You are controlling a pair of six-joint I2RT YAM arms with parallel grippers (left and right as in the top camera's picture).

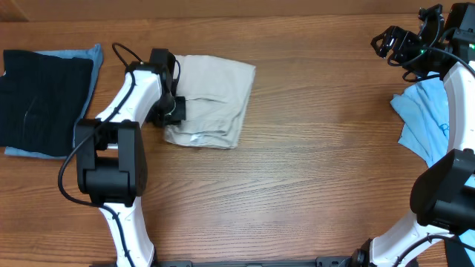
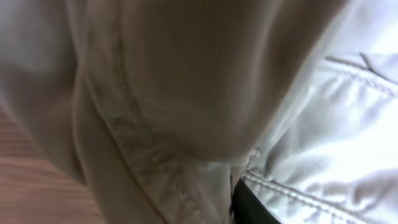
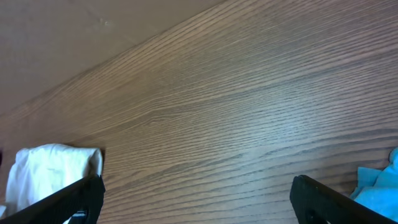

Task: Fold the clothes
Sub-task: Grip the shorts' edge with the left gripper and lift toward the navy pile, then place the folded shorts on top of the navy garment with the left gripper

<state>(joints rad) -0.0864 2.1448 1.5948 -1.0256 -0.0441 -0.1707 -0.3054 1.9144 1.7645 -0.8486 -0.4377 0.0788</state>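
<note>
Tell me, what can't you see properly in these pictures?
1. Left gripper: overhead, its own body hides the fingertips. In the left wrist view the blurry shorts fill the frame, so whether they are held is unclear.
2. Blue T-shirt: overhead, cut off by the right edge and crossed by the right arm.
3. Black garment: overhead, cut off by the left edge. It hides most of the blue cloth beneath.

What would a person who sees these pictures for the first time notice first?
Most likely the folded beige shorts on the upper left part of the wooden table, with the left gripper at their left edge; their fabric fills the left wrist view. Next, a black garment lies at the far left and a light blue T-shirt at the right edge, near the open right gripper.
</note>
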